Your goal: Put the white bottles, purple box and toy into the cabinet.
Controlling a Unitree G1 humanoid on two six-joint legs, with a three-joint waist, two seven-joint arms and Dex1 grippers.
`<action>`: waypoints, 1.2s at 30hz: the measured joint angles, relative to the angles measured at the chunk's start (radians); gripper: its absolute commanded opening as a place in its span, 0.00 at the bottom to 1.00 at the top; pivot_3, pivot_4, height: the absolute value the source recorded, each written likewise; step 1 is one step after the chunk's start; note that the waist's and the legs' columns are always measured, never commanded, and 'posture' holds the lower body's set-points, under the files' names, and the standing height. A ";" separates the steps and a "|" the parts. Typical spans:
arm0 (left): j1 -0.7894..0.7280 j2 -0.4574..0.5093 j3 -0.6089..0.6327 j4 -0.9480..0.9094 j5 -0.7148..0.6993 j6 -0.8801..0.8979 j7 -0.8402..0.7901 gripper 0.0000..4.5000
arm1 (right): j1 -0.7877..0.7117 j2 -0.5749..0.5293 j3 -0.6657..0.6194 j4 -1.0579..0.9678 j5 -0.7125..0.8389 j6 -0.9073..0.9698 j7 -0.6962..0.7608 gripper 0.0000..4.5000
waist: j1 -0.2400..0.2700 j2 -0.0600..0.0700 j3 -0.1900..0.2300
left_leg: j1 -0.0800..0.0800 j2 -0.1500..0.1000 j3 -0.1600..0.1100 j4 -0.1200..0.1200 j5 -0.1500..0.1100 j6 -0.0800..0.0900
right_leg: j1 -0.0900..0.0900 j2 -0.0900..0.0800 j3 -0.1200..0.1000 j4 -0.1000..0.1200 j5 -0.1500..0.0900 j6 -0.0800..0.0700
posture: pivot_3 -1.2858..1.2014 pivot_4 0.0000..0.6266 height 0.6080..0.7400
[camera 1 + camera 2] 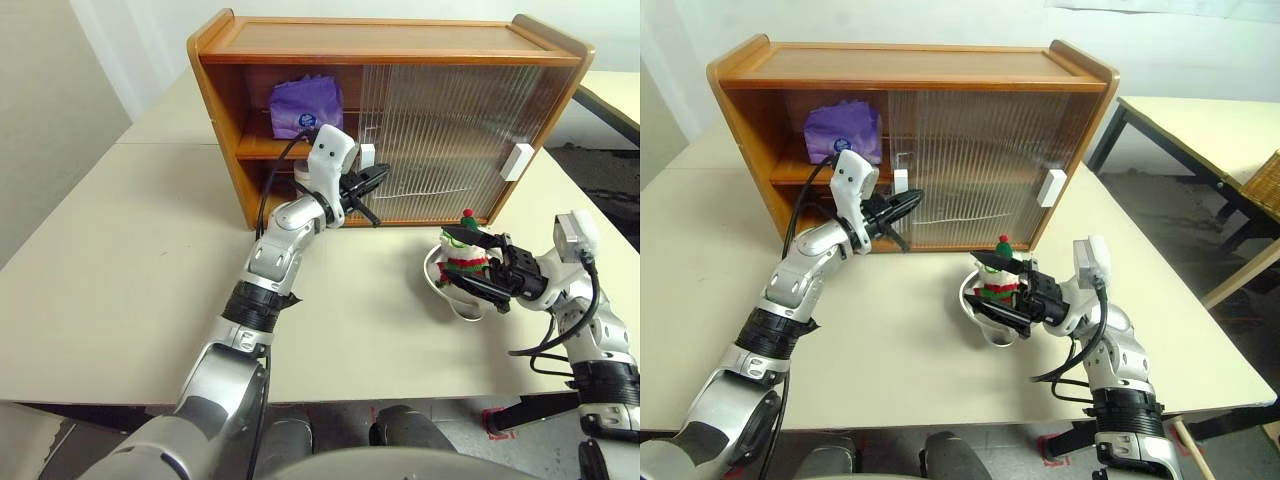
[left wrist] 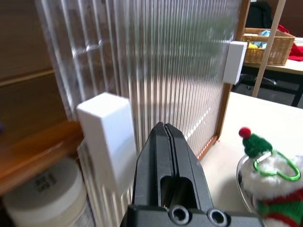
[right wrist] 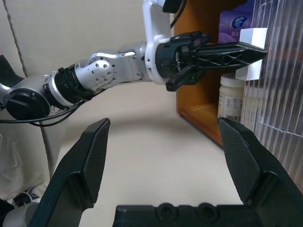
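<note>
The wooden cabinet (image 1: pixel 390 40) stands at the back of the table with its left half uncovered. The purple box (image 1: pixel 305 105) lies on the inner shelf. One white bottle (image 2: pixel 42 198) stands below it on the cabinet floor. My left gripper (image 1: pixel 383 172) is shut, its tip right beside the white block handle (image 2: pixel 106 137) of the ribbed sliding door. The toy (image 1: pixel 464 258) sits in a shallow bowl (image 1: pixel 462 310) at the right. My right gripper (image 1: pixel 450 260) is open, its fingers showing on either side of the toy in the eye views. Nothing lies between them in the right wrist view.
A second white handle (image 1: pixel 517 160) sits at the cabinet's right end. Another table (image 1: pixel 1200 120) stands off to the right, with a wicker basket (image 2: pixel 265 45) on it. Bare tabletop (image 1: pixel 130 260) stretches left of and in front of the cabinet.
</note>
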 measured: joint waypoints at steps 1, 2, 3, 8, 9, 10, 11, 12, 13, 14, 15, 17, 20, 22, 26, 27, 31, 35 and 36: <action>-0.003 -0.006 0.000 0.011 0.001 -0.001 0.001 0.01 | 0.000 0.000 0.000 -0.002 0.001 0.000 0.000 1.00 | 0.000 0.000 0.000 | 0.000 0.000 0.000 0.000 0.000 0.000 | 0.000 0.000 0.000 0.000 0.000 0.000 | 0.46 0.00 1.00; -0.009 -0.015 -0.002 0.026 0.004 -0.005 0.003 0.01 | 0.000 0.001 0.000 -0.004 0.001 0.001 0.000 1.00 | 0.000 0.000 0.000 | 0.000 0.000 0.000 0.000 0.000 0.000 | 0.000 0.000 0.000 0.000 0.000 0.001 | 0.46 0.00 1.00; -0.018 -0.025 -0.003 0.038 0.008 -0.007 0.005 0.01 | 0.000 0.001 0.000 -0.005 0.001 0.002 -0.001 1.00 | 0.000 0.000 0.000 | 0.000 0.000 0.000 0.000 0.000 0.000 | 0.000 0.000 0.000 0.000 -0.001 0.002 | 0.46 0.00 1.00; -0.044 -0.035 -0.004 0.072 0.033 -0.021 0.026 0.01 | 0.000 0.001 0.000 -0.008 0.002 0.004 -0.003 1.00 | -0.001 0.000 0.000 | 0.000 0.000 0.000 0.000 0.000 0.000 | 0.000 0.000 0.000 0.000 -0.002 0.003 | 0.45 0.00 1.00; -0.046 -0.035 -0.003 0.077 0.041 -0.021 0.035 0.01 | 0.000 0.001 0.000 -0.008 0.002 0.004 -0.004 1.00 | -0.001 0.000 0.000 | 0.000 0.000 0.000 0.000 0.000 0.000 | 0.000 0.000 0.000 0.000 -0.002 0.003 | 0.45 0.00 1.00; -0.046 -0.033 0.000 0.086 0.044 -0.021 0.046 0.01 | 0.001 0.001 0.000 -0.008 0.002 0.004 -0.004 1.00 | -0.003 0.000 0.000 | 0.000 0.000 0.000 0.000 0.000 0.000 | 0.000 0.000 0.000 0.000 -0.002 0.003 | 0.45 0.00 1.00; -0.046 -0.028 0.003 0.094 0.048 -0.020 0.057 0.01 | 0.003 0.001 0.000 -0.008 0.002 0.004 -0.004 1.00 | -0.004 0.000 0.000 | 0.000 0.000 0.000 0.000 0.000 0.000 | 0.000 0.000 0.000 0.000 -0.002 0.003 | 0.45 0.00 1.00; -0.046 -0.022 0.004 0.098 0.053 -0.017 0.062 0.01 | 0.006 0.001 0.000 -0.008 0.002 0.004 -0.003 1.00 | -0.005 0.000 0.000 | 0.000 0.000 0.000 0.000 0.000 0.000 | 0.000 0.000 0.000 0.000 -0.002 0.003 | 0.45 0.00 1.00; -0.047 -0.017 0.005 0.101 0.058 -0.016 0.066 0.01 | 0.008 0.001 0.000 -0.008 0.002 0.004 -0.003 1.00 | -0.006 0.000 0.000 | 0.000 0.000 0.000 0.000 0.000 0.000 | 0.000 0.000 0.000 0.000 -0.002 0.003 | 0.45 0.00 1.00; -0.048 -0.013 0.005 0.103 0.061 -0.015 0.066 0.01 | 0.008 0.001 0.000 -0.008 0.002 0.004 -0.003 1.00 | -0.007 0.000 0.000 | 0.000 0.000 0.000 0.000 0.000 0.000 | 0.000 0.000 0.000 0.000 -0.002 0.003 | 0.45 0.00 1.00; -0.048 -0.009 0.005 0.104 0.062 -0.014 0.066 0.01 | 0.008 0.001 0.000 -0.008 0.002 0.004 -0.003 1.00 | -0.008 0.000 0.000 | 0.000 0.000 0.000 0.000 0.000 0.000 | 0.001 0.000 0.000 0.000 -0.002 0.003 | 0.45 0.00 1.00; -0.049 -0.003 0.005 0.104 0.064 -0.012 0.066 0.01 | 0.007 0.001 0.000 -0.008 0.001 0.004 -0.003 1.00 | -0.011 0.000 0.000 | 0.001 0.000 0.000 0.000 0.000 0.000 | 0.001 0.000 0.000 0.000 -0.001 0.004 | 0.45 0.00 1.00; -0.049 0.006 0.005 0.101 0.065 -0.004 0.068 0.01 | 0.006 0.001 0.000 -0.007 0.001 0.004 -0.003 1.00 | -0.016 0.000 0.000 | 0.002 0.000 0.000 0.000 0.001 0.000 | 0.001 0.000 0.000 0.000 -0.003 0.008 | 0.45 0.00 1.00; -0.043 0.015 0.005 0.086 0.064 0.008 0.071 0.01 | 0.003 0.001 0.000 -0.006 0.001 0.004 -0.001 1.00 | -0.019 0.000 0.000 | 0.002 0.000 0.000 0.000 0.001 0.000 | 0.001 0.000 0.000 0.000 -0.003 0.008 | 0.45 0.00 1.00; -0.007 0.041 0.012 0.030 0.060 0.029 0.075 0.01 | 0.002 0.001 0.000 -0.005 0.000 0.003 0.001 1.00 | -0.027 0.000 0.000 | 0.002 0.000 0.000 0.000 0.001 0.000 | 0.001 0.000 0.000 0.000 -0.003 0.008 | 0.46 0.00 1.00; 0.003 0.046 0.016 0.015 0.059 0.036 0.075 0.01 | 0.002 0.001 0.000 -0.005 0.000 0.003 0.002 1.00 | -0.028 0.000 0.000 | 0.003 0.000 0.000 0.000 0.001 0.000 | 0.001 0.000 0.000 0.000 -0.003 0.008 | 0.46 0.00 1.00; 0.032 0.071 0.019 -0.027 0.056 0.060 0.075 0.01 | 0.001 0.001 0.000 -0.002 0.000 0.002 0.005 1.00 | -0.032 0.000 0.000 | 0.003 0.000 0.000 0.000 0.001 0.000 | 0.002 0.000 0.000 0.000 -0.002 0.007 | 0.46 0.00 1.00; 0.038 0.085 0.021 -0.045 0.055 0.082 0.076 0.01 | -0.006 0.000 0.000 0.006 -0.001 -0.002 0.010 1.00 | -0.033 0.000 0.000 | 0.003 0.000 0.000 0.000 0.001 0.000 | 0.001 0.000 0.000 0.000 0.001 0.006 | 0.46 0.00 1.00; 0.042 0.088 0.024 -0.049 0.053 0.085 0.076 0.01 | -0.007 0.000 0.000 0.007 -0.001 -0.003 0.012 1.00 | -0.033 0.000 0.000 | 0.004 0.000 0.000 0.000 0.001 0.000 | 0.001 0.000 0.000 0.000 0.001 0.005 | 0.46 0.00 1.00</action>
